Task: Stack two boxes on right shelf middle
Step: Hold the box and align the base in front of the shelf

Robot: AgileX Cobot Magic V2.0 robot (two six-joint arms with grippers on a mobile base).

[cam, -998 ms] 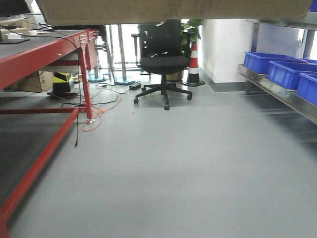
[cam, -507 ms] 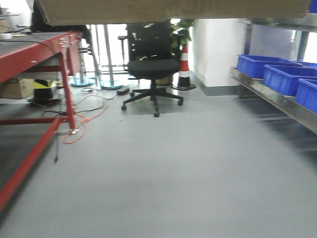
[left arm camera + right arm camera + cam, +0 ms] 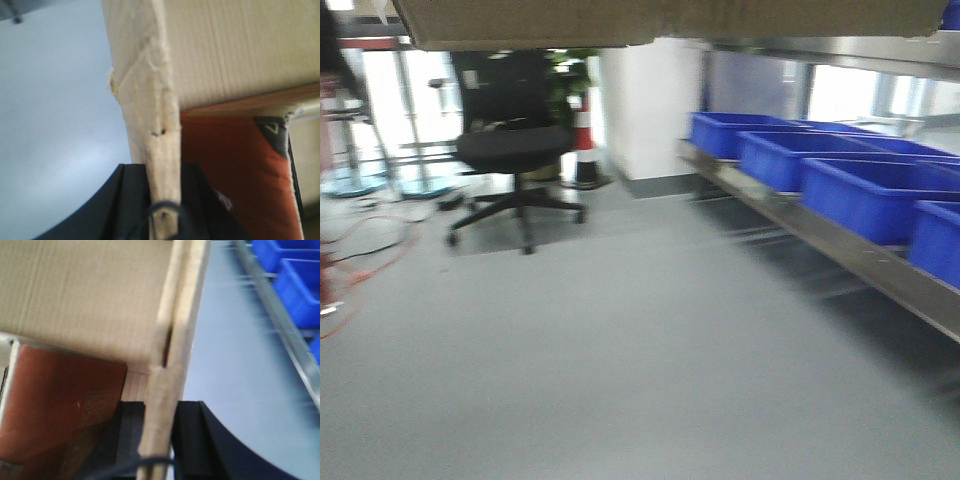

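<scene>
Grey floor [image 3: 620, 350], one box [image 3: 670, 20], two tools [image 3: 162, 200] [image 3: 160, 440]

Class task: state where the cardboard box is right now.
The cardboard box spans the top edge of the front view, one wall clamped by the left gripper and the opposite by the right gripper.

the box [image 3: 225, 50] is plain brown corrugated cardboard, matt, with fine ribbing on its face and a rough, frayed edge. the shelf [image 3: 820, 238] is bare polished steel with a bright, reflective lip, and the bins [image 3: 860, 195] are smooth, slightly glossy blue plastic. the floor [image 3: 620, 350] is smooth grey with a dull sheen, and the chair [image 3: 510, 150] seat looks like black cloth.
</scene>
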